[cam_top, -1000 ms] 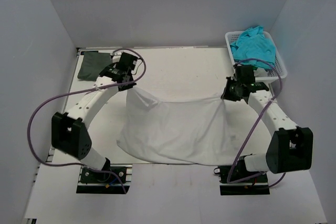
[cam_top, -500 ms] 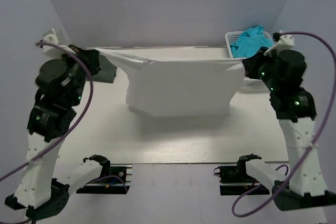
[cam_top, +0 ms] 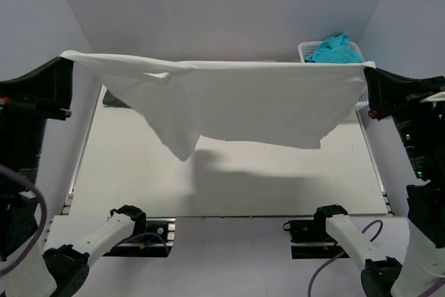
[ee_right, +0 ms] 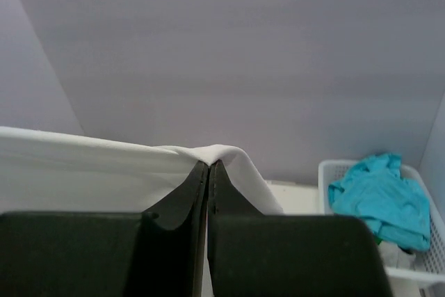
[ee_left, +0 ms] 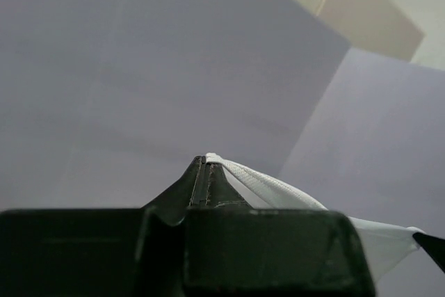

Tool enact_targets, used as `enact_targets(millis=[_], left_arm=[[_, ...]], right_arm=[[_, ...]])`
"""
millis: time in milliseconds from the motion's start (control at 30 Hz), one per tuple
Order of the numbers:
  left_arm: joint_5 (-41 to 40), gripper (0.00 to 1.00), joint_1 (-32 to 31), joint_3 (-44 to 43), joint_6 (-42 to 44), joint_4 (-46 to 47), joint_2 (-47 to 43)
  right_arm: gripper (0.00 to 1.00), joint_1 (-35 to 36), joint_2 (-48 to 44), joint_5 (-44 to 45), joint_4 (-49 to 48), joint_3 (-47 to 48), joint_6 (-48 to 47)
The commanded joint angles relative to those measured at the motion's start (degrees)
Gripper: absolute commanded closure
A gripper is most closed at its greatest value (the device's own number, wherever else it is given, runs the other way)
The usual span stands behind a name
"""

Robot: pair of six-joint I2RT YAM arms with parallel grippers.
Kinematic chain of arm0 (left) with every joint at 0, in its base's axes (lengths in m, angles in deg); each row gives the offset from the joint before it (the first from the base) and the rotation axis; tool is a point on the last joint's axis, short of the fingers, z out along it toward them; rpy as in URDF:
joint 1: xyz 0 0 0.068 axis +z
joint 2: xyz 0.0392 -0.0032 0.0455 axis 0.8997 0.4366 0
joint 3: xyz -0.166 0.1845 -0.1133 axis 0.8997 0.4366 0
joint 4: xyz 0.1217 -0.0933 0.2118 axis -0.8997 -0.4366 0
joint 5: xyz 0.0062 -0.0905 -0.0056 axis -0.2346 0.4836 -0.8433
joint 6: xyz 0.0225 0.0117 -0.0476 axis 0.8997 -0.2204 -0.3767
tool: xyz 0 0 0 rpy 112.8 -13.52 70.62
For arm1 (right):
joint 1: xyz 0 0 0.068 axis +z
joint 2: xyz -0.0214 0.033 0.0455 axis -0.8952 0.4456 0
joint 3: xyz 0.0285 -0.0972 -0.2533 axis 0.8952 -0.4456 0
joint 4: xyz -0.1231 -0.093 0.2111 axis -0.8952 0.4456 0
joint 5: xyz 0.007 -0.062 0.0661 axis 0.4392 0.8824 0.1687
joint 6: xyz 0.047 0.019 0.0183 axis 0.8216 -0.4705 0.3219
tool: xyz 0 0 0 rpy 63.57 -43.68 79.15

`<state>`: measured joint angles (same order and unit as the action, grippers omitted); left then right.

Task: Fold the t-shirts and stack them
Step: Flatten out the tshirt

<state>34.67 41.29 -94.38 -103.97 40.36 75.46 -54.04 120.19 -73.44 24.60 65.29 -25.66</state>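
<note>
Above the bench (cam_top: 278, 186), the white t-shirt (cam_top: 243, 102) hangs stretched between both claws. Its long axis runs straight across from left to right and its upper edge is taut and nearly level. The left claw (ee_left: 206, 165) is pinched tight on one top corner, with fabric emerging from between the closed tips and trailing off to its right. The right claw (ee_right: 209, 167) is likewise clamped on the opposite corner, with cloth draped over its tips and running off to its left. Each claw therefore holds its own end, and neither is nearer the garment than the other. The body of the shirt falls below and between them. The lower edge hangs unevenly, dipping to a point on the left side, and appears clear of the bench, judging by the shadow beneath. Both arms are raised high and spread wide, close to the side walls. Teal t-shirts (cam_top: 336, 50) lie in the basket (cam_top: 304, 49) at the far right corner, behind the raised edge. A dark t-shirt (cam_top: 108, 100) shows only as a sliver at far left. Any lay-down will, in the inspector's judgement, depend on keeping the two claws level.
</note>
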Motion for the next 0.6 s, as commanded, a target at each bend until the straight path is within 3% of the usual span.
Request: enact_targets(millis=[0, 133, 267, 567], left_arm=[[1.69, 1.0, 0.33, -6.09, 2.52, 1.38, -0.3], [1.17, 1.0, 0.33, -6.71, 3.66, 1.38, 0.85], [-3.83, 1.0, 0.33, -1.29, 4.37, 2.25, 4.36], [-27.03, 1.0, 0.33, 21.74, 2.0, 2.97, 17.27]], right_arm=[[1.0, -0.18, -1.27, -1.36, -2.51, 2.98, -2.57], [1.0, -0.18, -2.51, 0.39, -3.3, 1.15, -1.78], [1.0, -0.27, -1.11, 1.1, -5.23, -2.81, -0.99], [1.0, -0.18, 10.84, 0.14, -21.21, -31.98, 4.9]])
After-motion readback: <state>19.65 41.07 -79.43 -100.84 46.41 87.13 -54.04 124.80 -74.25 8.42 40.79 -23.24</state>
